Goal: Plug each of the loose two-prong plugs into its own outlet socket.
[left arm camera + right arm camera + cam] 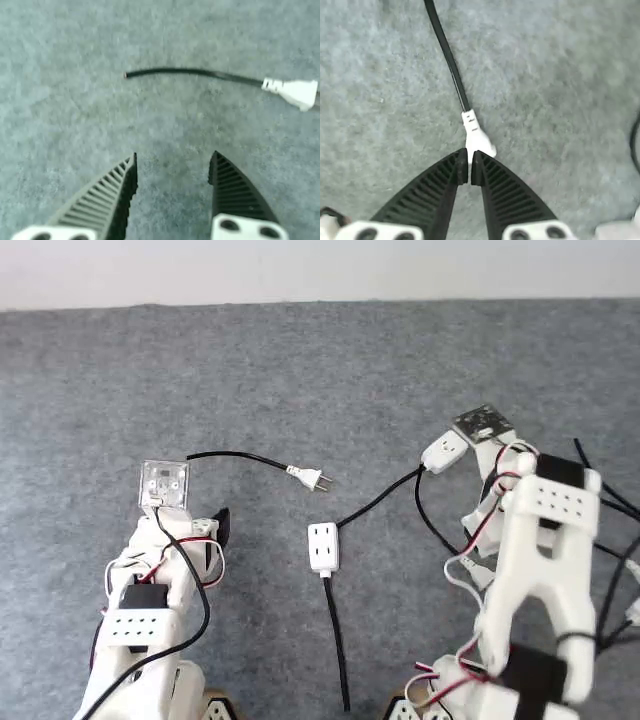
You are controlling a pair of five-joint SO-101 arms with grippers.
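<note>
Two white robot arms stand side by side. The left arm (150, 610) is folded low and angled forward. Its left gripper (172, 159) points down, with the two black ribbed fingers (117, 192) spread wide apart and nothing between them. The right arm (540, 570) reaches farther forward. Its right gripper (470, 159) is shut on nothing, above a white plug (476, 137).

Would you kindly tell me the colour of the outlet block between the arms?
The outlet block is white, on a black cord; the high view shows it best.
</note>
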